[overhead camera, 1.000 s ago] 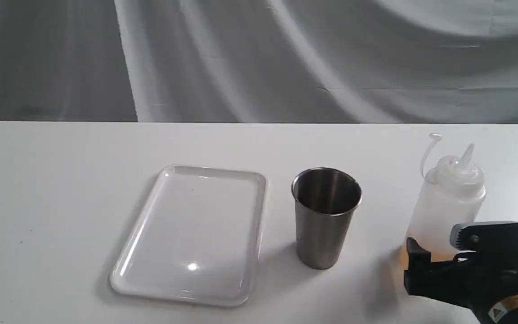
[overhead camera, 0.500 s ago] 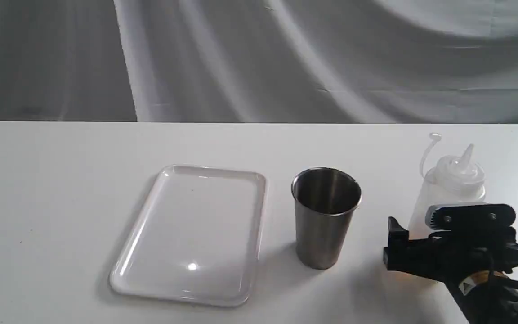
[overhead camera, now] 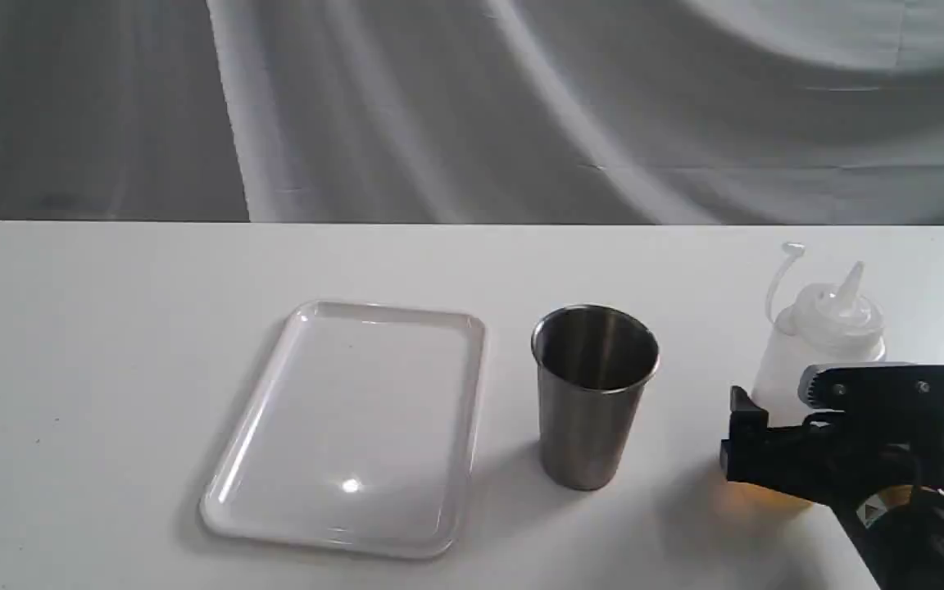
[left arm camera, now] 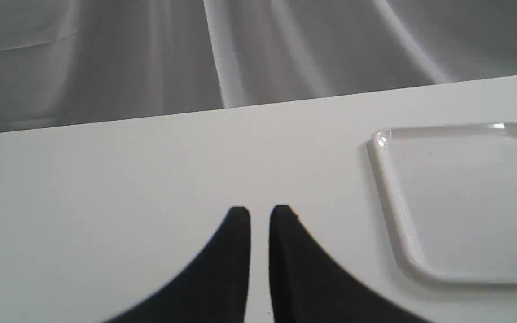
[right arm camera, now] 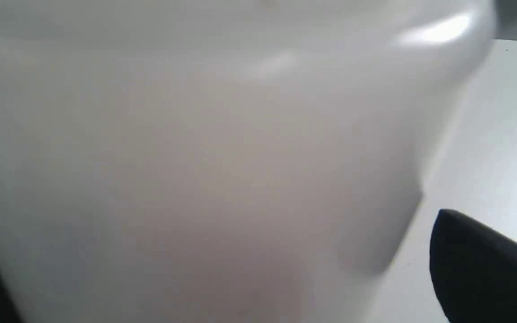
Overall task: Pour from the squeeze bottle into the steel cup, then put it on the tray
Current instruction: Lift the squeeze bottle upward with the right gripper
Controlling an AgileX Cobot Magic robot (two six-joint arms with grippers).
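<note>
The squeeze bottle (overhead camera: 820, 328) stands upright at the table's right, whitish, with amber liquid glowing at its base. My right gripper (overhead camera: 816, 447) is open around the bottle's lower body. In the right wrist view the bottle (right arm camera: 222, 157) fills the space between the fingers of that gripper (right arm camera: 222, 251), and the right-hand finger (right arm camera: 474, 260) stands just apart from its wall. The steel cup (overhead camera: 595, 393) stands upright mid-table, left of the bottle. The white tray (overhead camera: 390, 311) lies flat left of the cup. My left gripper (left arm camera: 260, 213) is shut over bare table beside the tray (left arm camera: 460, 197), out of the exterior view.
A grey draped cloth (overhead camera: 472, 106) hangs behind the table's far edge. Bare white tabletop (overhead camera: 111, 369) stretches left of the tray. The cup stands roughly a hand's width from the bottle.
My right gripper has pushed in around the bottle, now covering its lower half. Bottle, cup and tray have not moved.
</note>
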